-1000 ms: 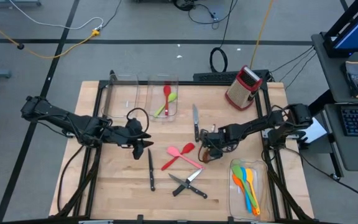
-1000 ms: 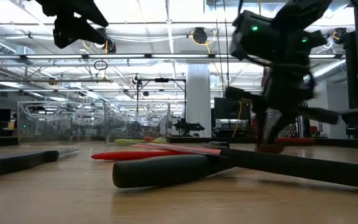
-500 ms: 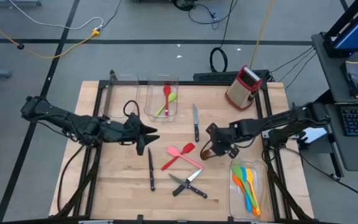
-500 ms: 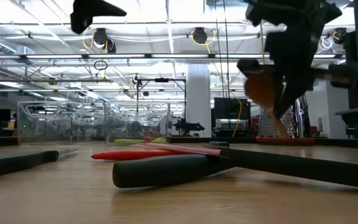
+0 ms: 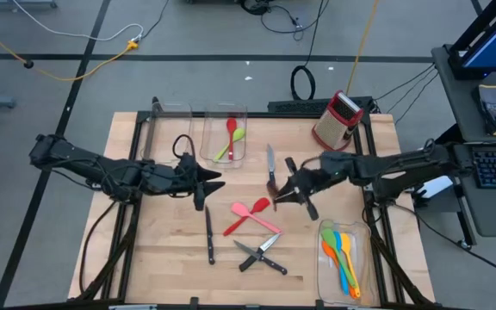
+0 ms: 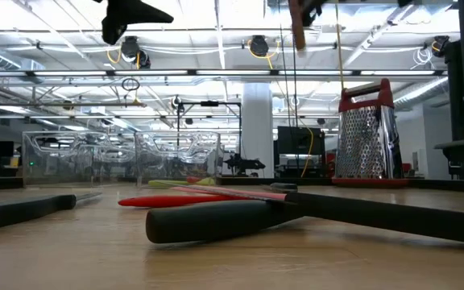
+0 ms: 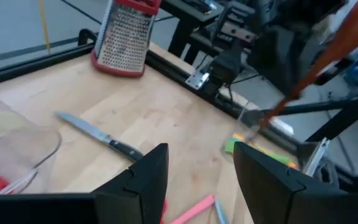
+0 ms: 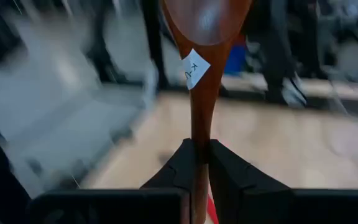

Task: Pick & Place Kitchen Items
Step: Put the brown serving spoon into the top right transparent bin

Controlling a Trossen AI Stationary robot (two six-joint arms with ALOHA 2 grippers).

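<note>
Partly sorted: some utensils sit binned, knives [image 5: 209, 235] and pink spatulas [image 5: 250, 215] remain on the table [image 5: 145, 267], right gripper [image 5: 289, 195] clamps brown spoon [image 8: 205, 74], left gripper [image 5: 207, 185] gapes empty.

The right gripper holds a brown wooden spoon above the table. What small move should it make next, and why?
Probably carry it on toward the left gripper, to hand it over. The right gripper is shut on the brown wooden spoon, held off the wooden table, so a handover comes before placing. The left gripper hovers open, holding nothing.
</note>
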